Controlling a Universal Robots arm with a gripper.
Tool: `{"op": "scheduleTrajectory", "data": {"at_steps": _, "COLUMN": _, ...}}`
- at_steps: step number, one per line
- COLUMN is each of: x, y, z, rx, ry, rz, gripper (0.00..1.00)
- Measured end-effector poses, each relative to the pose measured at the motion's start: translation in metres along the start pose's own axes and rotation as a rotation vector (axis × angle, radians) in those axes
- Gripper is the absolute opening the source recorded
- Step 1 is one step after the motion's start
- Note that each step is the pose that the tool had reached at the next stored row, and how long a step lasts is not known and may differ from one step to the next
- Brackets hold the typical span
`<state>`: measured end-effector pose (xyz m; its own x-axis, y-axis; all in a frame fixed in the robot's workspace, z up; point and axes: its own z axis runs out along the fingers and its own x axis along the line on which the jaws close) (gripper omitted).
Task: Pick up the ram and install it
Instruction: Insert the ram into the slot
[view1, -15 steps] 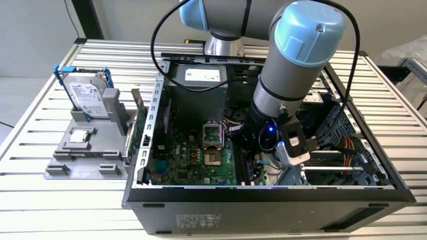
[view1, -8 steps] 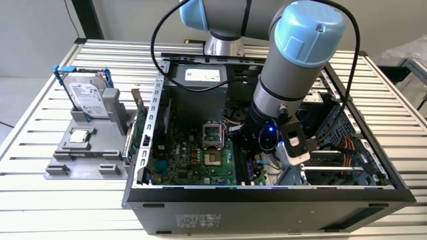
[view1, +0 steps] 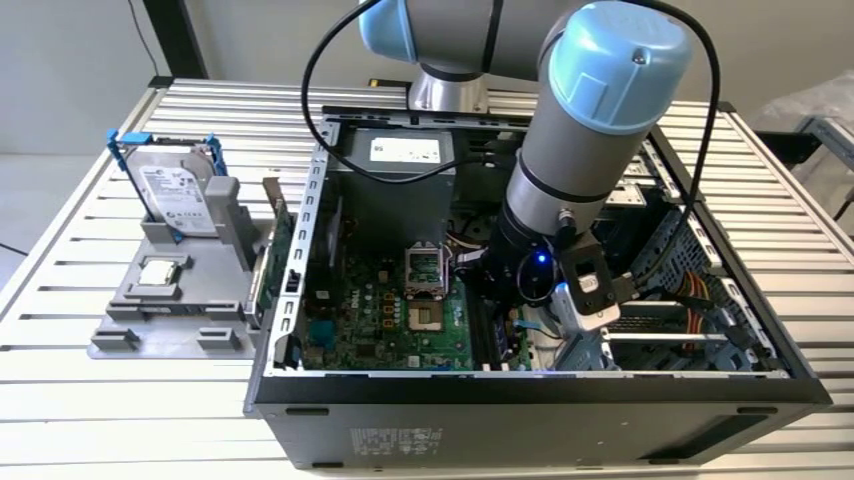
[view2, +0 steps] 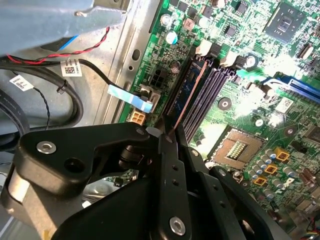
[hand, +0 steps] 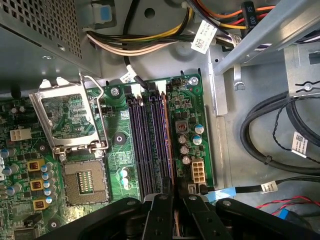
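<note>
- The arm (view1: 587, 150) reaches down into the open computer case (view1: 534, 385), which lies on the slatted metal desk (view1: 80, 250)
- The tool (view2: 169, 134) is low over the green motherboard (hand: 120, 165), at the bank of memory slots (hand: 147, 145) beside the open processor socket (hand: 82, 182)
- The tool's fingers (view2: 172, 165) are pressed close together, pinching the ram (view2: 192, 85) by its near end
- The ram stands on edge, lined up along the outermost slot, the one nearest the metal wall of the case; in the first wrist view it shows as a thin strip with a coppery edge (hand: 169, 145) running between the fingers and the far end of the slot
- In the second wrist view the ram sits in or right at the mouth of that slot; whether it is pressed fully home I cannot tell
- The neighbouring purple slots (view2: 212, 92) lie beside it
- A white power connector (hand: 197, 172) sits just beside the slots, on the side of the case wall
- In the exterior view, a grey holder (view1: 174, 300) rests on the desk to the exterior view's left of the case; it carries a hard drive in a blue frame (view1: 174, 190) standing upright and a small square processor chip (view1: 158, 271) lying flat
</note>
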<state>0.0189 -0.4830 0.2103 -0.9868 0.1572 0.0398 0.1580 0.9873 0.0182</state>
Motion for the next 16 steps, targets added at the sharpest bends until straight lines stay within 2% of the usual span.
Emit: {"op": "scheduleTrajectory", "data": {"at_steps": 16, "x": 0.0, "y": -0.0001, "z": 0.0003, "rx": -0.0003, "ry": -0.001, "rz": 0.0, "gripper": 0.0}}
